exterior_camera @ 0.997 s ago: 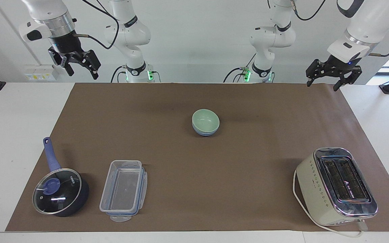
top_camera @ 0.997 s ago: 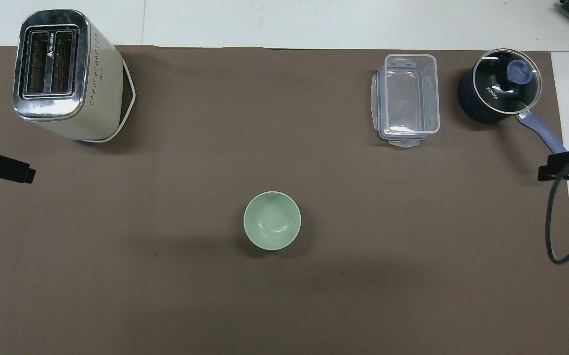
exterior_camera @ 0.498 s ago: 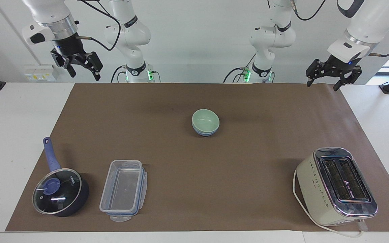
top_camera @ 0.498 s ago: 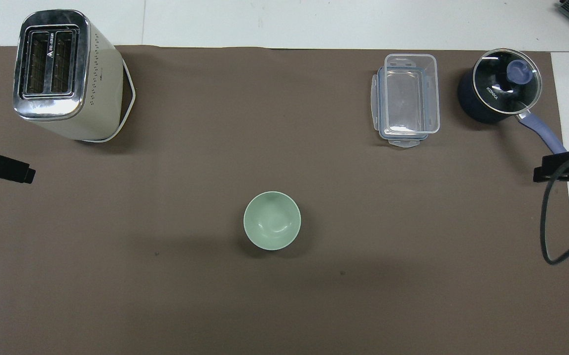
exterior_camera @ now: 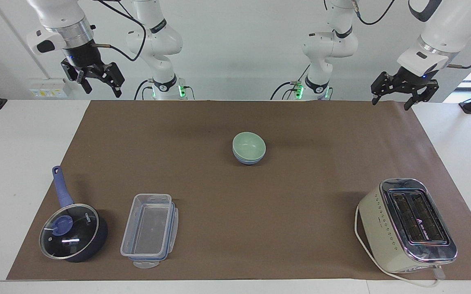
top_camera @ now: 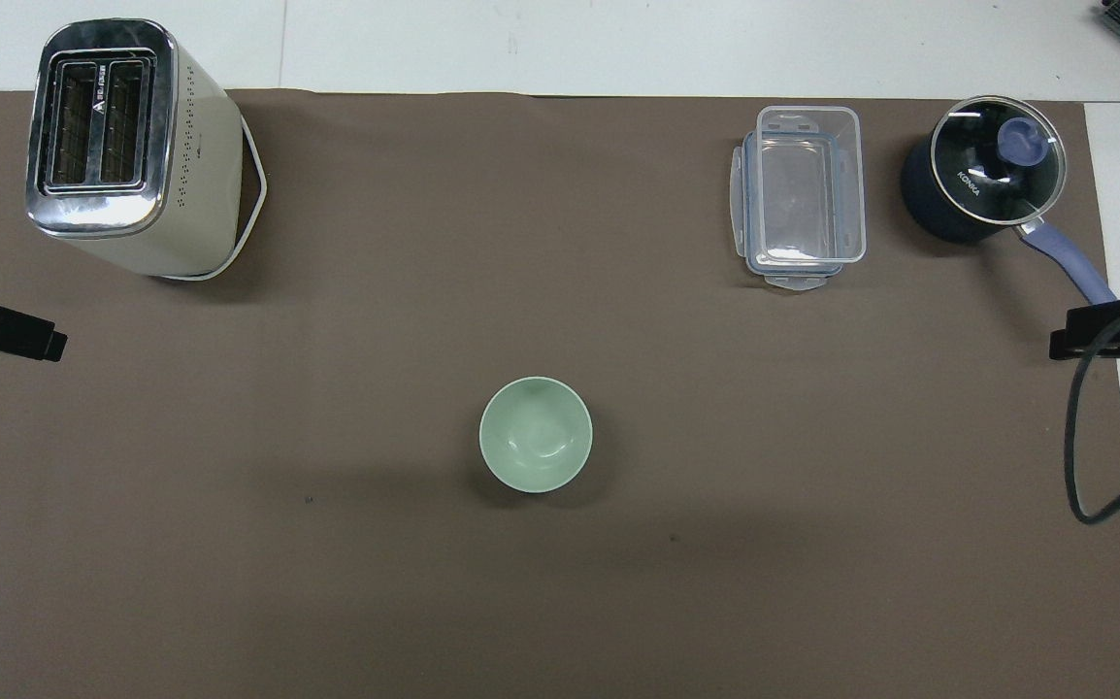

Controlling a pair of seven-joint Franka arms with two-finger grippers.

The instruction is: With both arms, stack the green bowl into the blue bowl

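Two bowls sit nested mid-mat: the green bowl (exterior_camera: 249, 145) inside the blue bowl (exterior_camera: 247, 160). Both lie well apart from the left gripper (exterior_camera: 402, 92) and right gripper (exterior_camera: 96, 83), which hang open-fingered and empty above the mat's (exterior_camera: 260, 204) robot-side corners.

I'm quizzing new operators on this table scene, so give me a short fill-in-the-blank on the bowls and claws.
1. The green bowl sits inside the ____ bowl.
2. Both claws, the left claw and the right claw, hold ____.
3. The clear container lies between the toaster and the ____.

Missing words: blue; nothing; saucepan
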